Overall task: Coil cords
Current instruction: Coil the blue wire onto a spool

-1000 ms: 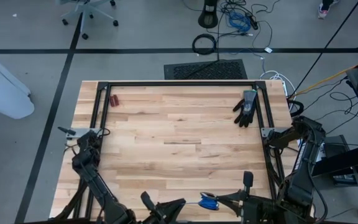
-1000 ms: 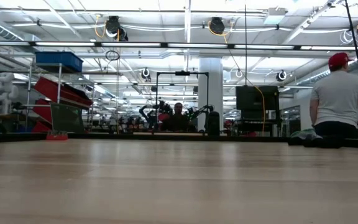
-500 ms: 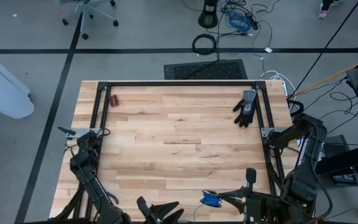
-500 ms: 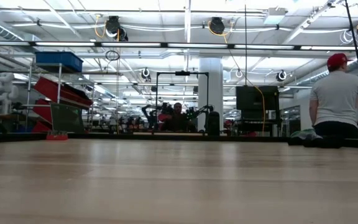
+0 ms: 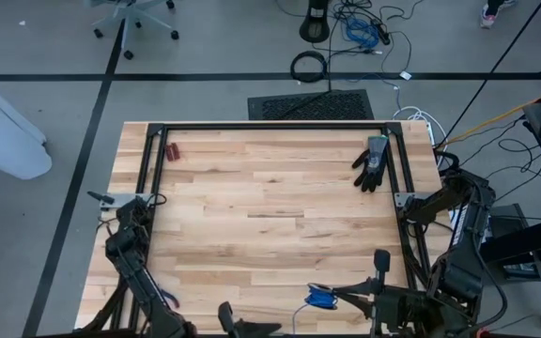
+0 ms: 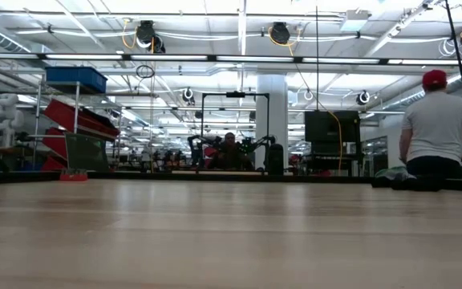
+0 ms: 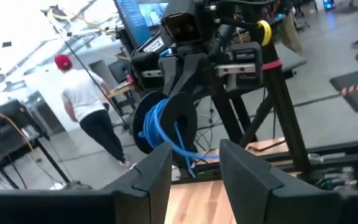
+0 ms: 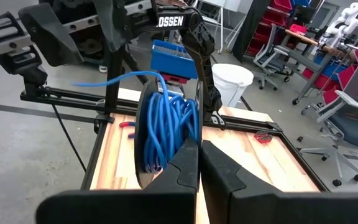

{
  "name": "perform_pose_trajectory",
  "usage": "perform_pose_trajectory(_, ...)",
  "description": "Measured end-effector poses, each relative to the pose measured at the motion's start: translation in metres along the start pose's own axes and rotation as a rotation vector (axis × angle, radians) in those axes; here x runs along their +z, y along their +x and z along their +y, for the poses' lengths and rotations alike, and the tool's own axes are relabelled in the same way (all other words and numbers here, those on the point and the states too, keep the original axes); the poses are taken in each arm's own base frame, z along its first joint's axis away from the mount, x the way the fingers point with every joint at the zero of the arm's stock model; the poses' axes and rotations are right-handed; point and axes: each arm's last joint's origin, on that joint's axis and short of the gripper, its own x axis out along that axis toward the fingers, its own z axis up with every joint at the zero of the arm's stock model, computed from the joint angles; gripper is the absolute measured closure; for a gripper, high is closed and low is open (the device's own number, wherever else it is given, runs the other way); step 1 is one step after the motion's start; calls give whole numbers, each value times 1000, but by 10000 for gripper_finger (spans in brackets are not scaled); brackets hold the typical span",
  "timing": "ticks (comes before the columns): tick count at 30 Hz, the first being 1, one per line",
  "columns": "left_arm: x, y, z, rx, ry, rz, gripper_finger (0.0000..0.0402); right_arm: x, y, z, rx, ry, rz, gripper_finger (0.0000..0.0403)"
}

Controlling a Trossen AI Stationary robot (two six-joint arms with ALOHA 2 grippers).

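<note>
Both grippers raised at the table's near edge, left gripper (image 7: 194, 171) fingers parted, right gripper (image 8: 199, 165) fingers pressed together.

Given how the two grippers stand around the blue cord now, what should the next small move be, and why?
Probably close the left gripper on the cord's loose end. The right gripper is shut on the coil, holding it alone; the left gripper stands open and apart, facing it.

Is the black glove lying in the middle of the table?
No, the black glove lies near the table's far right corner, beside the frame.
</note>
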Motion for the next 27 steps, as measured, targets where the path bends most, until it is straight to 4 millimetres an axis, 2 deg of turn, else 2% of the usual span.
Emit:
perform_pose_trajectory(9, -5, 24, 7, 46, -244, 13, 260, 0, 0, 0, 0, 0, 0, 403)
perform_pose_trajectory(19, -9, 35, 11, 82, -278, 27, 263, 0, 0, 0, 0, 1, 0, 403)
perform_pose_trajectory(23, -11, 34, 11, 114, -223, 59, 287, 0, 0, 0, 0, 1, -1, 403)
perform_pose_trajectory(27, -14, 36, 9, 115, -181, 74, 337, 0, 0, 0, 0, 2, -1, 403)
